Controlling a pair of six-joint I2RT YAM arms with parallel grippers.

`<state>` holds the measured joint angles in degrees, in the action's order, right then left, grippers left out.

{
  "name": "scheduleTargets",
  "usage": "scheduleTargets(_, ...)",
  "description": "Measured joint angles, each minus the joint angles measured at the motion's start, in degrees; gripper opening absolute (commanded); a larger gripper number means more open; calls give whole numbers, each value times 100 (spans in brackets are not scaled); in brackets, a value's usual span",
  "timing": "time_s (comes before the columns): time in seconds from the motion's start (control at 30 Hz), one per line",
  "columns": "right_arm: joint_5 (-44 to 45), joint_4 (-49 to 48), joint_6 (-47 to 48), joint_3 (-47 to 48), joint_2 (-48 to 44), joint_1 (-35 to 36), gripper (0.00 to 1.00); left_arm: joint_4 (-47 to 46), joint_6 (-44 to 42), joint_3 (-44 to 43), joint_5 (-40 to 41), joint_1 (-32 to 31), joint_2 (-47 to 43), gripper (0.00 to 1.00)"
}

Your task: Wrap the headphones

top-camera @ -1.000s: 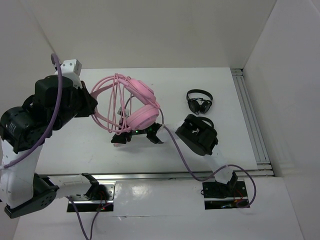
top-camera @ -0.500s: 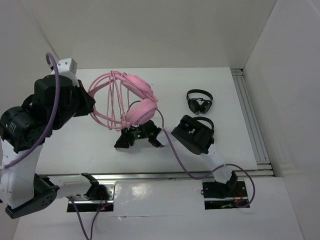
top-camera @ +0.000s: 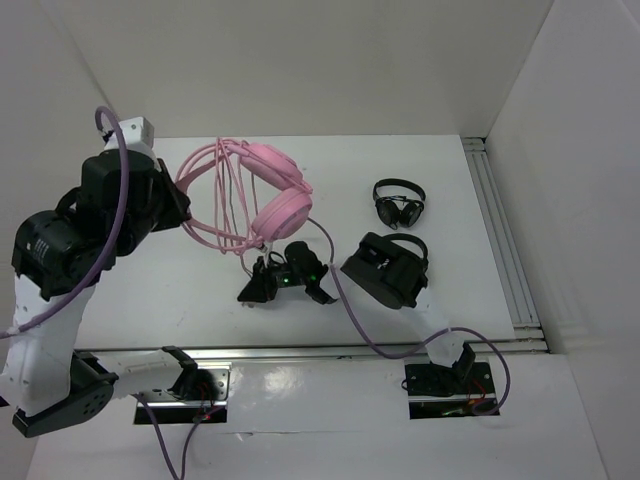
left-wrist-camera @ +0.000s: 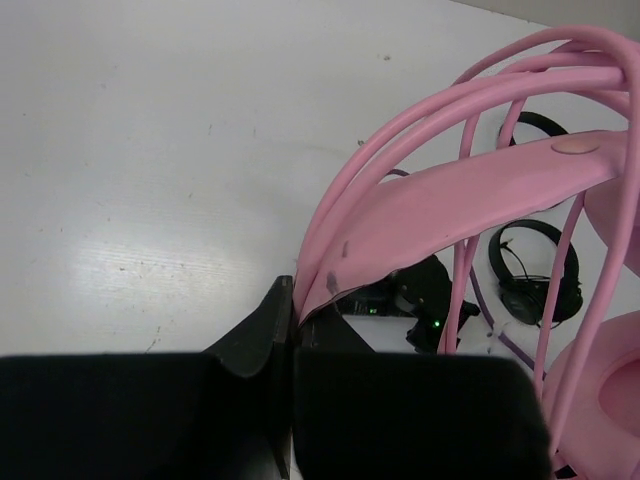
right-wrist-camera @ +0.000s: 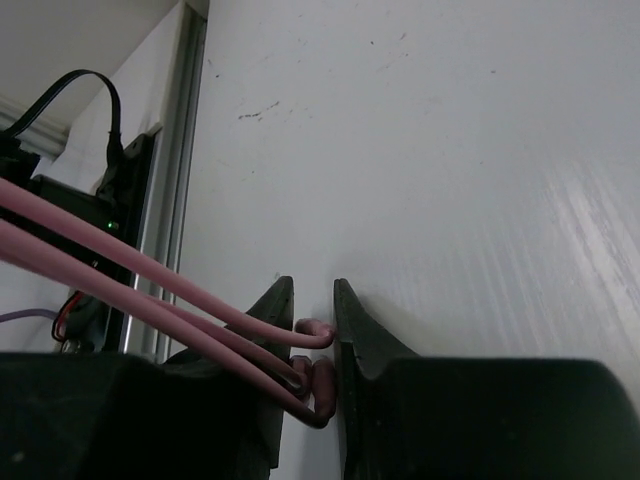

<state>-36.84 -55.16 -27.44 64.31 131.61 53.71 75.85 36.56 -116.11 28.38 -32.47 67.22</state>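
Note:
The pink headphones [top-camera: 262, 192] hang in the air over the left half of the table, with the cord looped several times round the headband. My left gripper [top-camera: 184, 222] is shut on the headband [left-wrist-camera: 455, 200], its fingertips [left-wrist-camera: 282, 305] pinching the band's middle. My right gripper [top-camera: 266, 274] is low over the table just below the earcups and is shut on a folded bit of the pink cord [right-wrist-camera: 322, 345]. From there cord strands [right-wrist-camera: 120, 262] run up and away to the left in the right wrist view.
Small black headphones [top-camera: 400, 203] lie on the table at the right and also show in the left wrist view [left-wrist-camera: 530, 283]. A metal rail [top-camera: 505, 240] runs along the right side. White walls enclose the table on three sides.
My right gripper has moved toward the near edge and slightly right with the cord. The pink headphones hang about where they were.

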Motion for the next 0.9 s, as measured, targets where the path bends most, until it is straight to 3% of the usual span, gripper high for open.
scheduleTargets(0.23, 378, -466, -120, -1246, -664, 44, 0, -116, 240, 586, 267, 214, 68, 0)
scheduleTargets(0.5, 1390, 118, 223, -2806, -2583, 765, 0, -649, 201, 807, -221, 1711, 649, 0)
scheduleTargets(0.7, 3053, 1517, 793, -3110, -4610, 1904, 0, -1314, -125, 1513, -767, 2765, 1272, 0)
scheduleTargets(0.9, 4865, 3685, 1368, -2542, -5801, 2444, 0, -1947, -400, 3228, -903, 2951, 1325, 0)
